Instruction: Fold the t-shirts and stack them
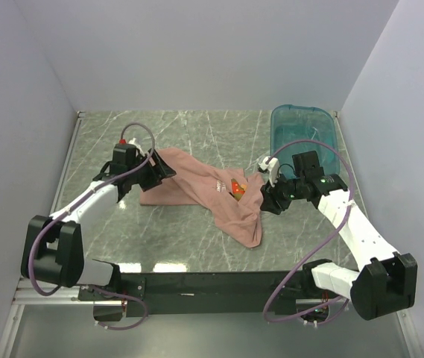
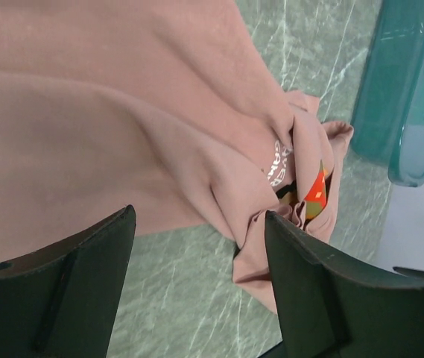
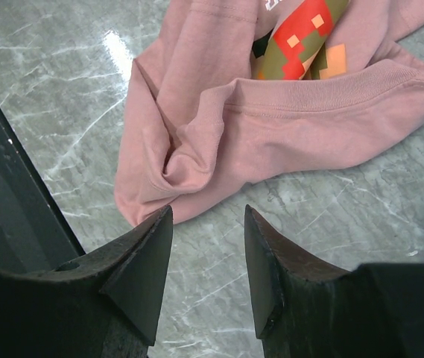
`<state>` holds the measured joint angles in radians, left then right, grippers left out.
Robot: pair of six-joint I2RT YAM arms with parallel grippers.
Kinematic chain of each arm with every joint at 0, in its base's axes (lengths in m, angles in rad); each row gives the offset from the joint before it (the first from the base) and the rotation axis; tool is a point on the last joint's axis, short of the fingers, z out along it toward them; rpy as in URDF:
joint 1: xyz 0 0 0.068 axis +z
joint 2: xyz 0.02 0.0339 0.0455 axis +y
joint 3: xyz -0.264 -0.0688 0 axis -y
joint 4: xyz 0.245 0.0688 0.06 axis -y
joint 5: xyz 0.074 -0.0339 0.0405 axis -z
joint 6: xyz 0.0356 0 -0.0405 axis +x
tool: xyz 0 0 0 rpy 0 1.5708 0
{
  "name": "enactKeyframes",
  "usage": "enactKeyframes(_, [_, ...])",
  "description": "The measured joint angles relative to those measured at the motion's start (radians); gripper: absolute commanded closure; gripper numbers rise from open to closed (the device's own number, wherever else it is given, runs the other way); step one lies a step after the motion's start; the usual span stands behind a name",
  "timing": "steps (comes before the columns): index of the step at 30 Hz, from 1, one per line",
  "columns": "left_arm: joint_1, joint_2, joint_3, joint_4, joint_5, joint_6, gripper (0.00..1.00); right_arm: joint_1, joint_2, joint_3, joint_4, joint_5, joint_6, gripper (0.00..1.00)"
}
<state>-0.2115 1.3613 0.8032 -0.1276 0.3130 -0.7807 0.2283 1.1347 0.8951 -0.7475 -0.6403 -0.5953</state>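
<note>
The green marbled table (image 1: 167,250) takes up most of what I can see, and near its middle lies the one pink t-shirt (image 1: 189,183), crumpled and not yet folded. It sprawls in a rough band. Its long axis runs from the far left, where the cloth is flatter, down toward the near right, where it bunches and trails off in a rumpled tail. At the far right corner stands a teal tub (image 1: 308,123), apart from the shirt. The two arms come in from either side, one at each end of that band. The left gripper (image 1: 161,168) sits at the shirt's far-left edge, seeming to overlap it from above. Its jaws are spread wide with nothing between them, and from its own camera the cloth fills the view just beyond the fingers (image 2: 85,287). The right gripper (image 1: 266,195) is just beside the bunched right end, also spread and holding nothing. Its wrist view shows a ribbed hem and a folded corner lying on the table just ahead of its fingers. I would judge both arms about equally near, each facing its own end, so a pinch at both ends to spread the shirt flat looks likely. The small red and orange chest print (image 1: 234,188) peeks from a fold nearer the right gripper.
</note>
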Motion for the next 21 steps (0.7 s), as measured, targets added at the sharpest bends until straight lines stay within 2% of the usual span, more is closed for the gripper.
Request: enactKeyframes(21, [-0.019,0.097,0.07,-0.017,-0.058,0.01,0.25,0.0,-0.016,-0.006,0.003,0.0,0.0,0.49])
